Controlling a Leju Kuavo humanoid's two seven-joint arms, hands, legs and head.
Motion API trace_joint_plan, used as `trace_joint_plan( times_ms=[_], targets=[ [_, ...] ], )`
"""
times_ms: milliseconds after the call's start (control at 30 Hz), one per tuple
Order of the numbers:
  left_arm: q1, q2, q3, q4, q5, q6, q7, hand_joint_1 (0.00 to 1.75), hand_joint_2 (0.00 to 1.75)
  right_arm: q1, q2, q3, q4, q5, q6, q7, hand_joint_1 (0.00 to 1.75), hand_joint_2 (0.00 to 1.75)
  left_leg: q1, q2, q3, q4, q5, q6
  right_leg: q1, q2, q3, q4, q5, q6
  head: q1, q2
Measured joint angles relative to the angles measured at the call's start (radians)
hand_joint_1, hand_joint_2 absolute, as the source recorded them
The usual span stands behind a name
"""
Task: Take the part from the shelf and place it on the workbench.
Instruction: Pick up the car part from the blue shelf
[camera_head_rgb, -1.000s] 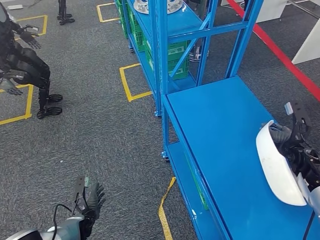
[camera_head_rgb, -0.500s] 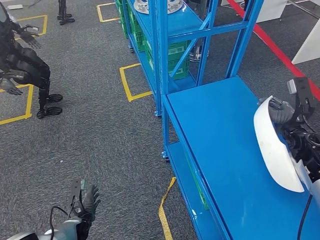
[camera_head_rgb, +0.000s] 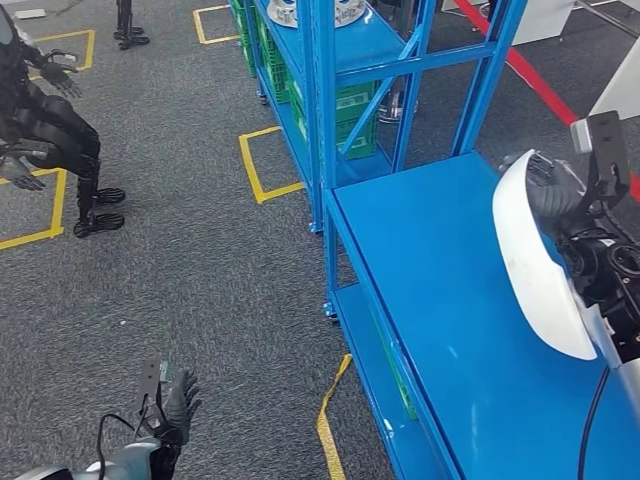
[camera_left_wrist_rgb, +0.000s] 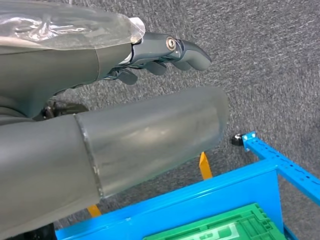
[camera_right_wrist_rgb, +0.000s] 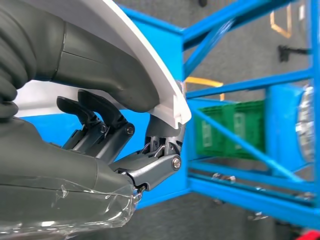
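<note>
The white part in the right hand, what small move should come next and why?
Probably keep lifting it up and away from the blue shelf top. The right hand holds the white part on edge above that surface, not resting on it, and the bare blue top lies right beneath. The left hand hangs open over the carpet, so it plays no role here.

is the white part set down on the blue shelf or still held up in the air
Held up. The right robot hand grips the white part on edge above the blue shelf, not lying on it.
</note>
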Motion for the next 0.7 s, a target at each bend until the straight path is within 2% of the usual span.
trace_joint_plan(
  times_ms=[400, 700],
  targets=[
    [0.002, 0.0, 0.001, 0.0, 0.004, 0.033, -0.025, 0.0, 0.0, 0.038, -0.004, -0.015, -0.173, -0.006, -0.036, -0.007, 1.75, 1.75, 0.0, 0.0, 0.0, 0.0, 0.0, 0.0, 0.0, 0.0, 0.0, 0.0, 0.0, 0.0, 0.0, 0.0],
    [0.004, 0.0, 0.002, 0.0, -0.004, 0.035, -0.018, 0.0, 0.0, 0.106, -0.018, -0.039, -0.336, 0.013, -0.079, -0.088, 1.75, 1.75, 0.0, 0.0, 0.0, 0.0, 0.0, 0.0, 0.0, 0.0, 0.0, 0.0, 0.0, 0.0, 0.0, 0.0]
  ],
)
